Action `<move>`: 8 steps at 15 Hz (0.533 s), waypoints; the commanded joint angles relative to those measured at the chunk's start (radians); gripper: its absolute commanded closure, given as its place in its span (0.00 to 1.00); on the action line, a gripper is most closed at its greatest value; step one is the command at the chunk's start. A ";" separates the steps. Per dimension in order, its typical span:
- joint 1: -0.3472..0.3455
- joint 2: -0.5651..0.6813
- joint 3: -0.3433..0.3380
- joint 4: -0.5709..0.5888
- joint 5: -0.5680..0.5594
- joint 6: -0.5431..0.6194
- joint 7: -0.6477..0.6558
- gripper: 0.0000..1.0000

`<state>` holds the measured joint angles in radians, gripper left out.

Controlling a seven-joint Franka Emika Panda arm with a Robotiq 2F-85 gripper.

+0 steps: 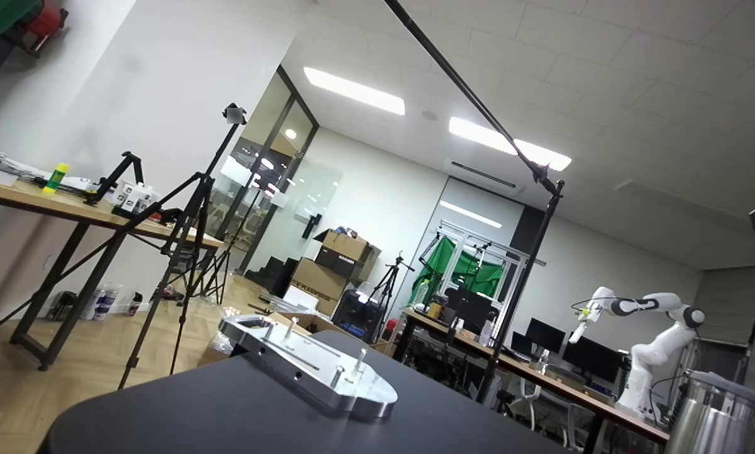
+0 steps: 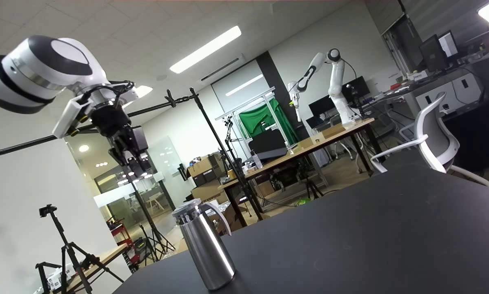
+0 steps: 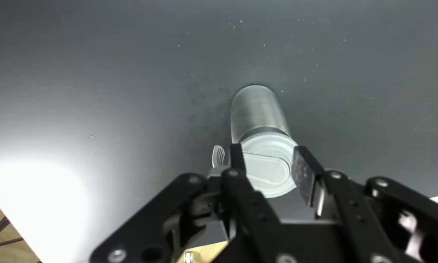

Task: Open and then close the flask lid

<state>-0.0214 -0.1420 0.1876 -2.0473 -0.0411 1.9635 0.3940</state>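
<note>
The flask is a tall steel jug standing upright on the black table. Its pale, clear-looking lid sits on top and its handle points to one side. The flask also shows, cut off at the corner, in an exterior view. In the wrist view the flask body, the round lid and the handle tip show. My gripper is open and empty, its fingers apart with the lid seen between them. In an exterior view my gripper hangs above the flask, not touching it.
The black table carries the flask. A metal plate with upright bolts lies on the table. A grey office chair stands beyond the table edge. A black stand pole and a tripod stand around.
</note>
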 commanded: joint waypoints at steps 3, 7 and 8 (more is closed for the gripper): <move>0.049 0.117 -0.038 0.133 -0.013 -0.031 0.037 0.78; 0.063 0.187 -0.049 0.212 -0.011 -0.059 0.044 0.95; 0.063 0.188 -0.049 0.215 -0.011 -0.060 0.044 0.95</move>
<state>0.0073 0.0460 0.1737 -1.8345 -0.0539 1.9053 0.4397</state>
